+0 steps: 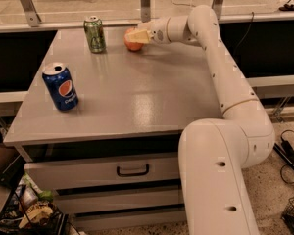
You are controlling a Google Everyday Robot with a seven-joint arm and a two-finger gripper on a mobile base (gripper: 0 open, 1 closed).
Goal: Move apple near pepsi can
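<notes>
The orange-red apple point(132, 45) sits on the grey table point(152, 97) near its far edge, right of centre. My gripper point(138, 35) reaches in from the right and is at the apple, covering its upper right side. The blue pepsi can point(61, 87) stands upright near the table's left front, well apart from the apple.
A green soda can point(95, 34) stands upright at the far edge, just left of the apple. My white arm point(220, 67) runs along the table's right side. Drawers point(132, 170) sit under the tabletop. Clutter lies on the floor at the lower left point(29, 209).
</notes>
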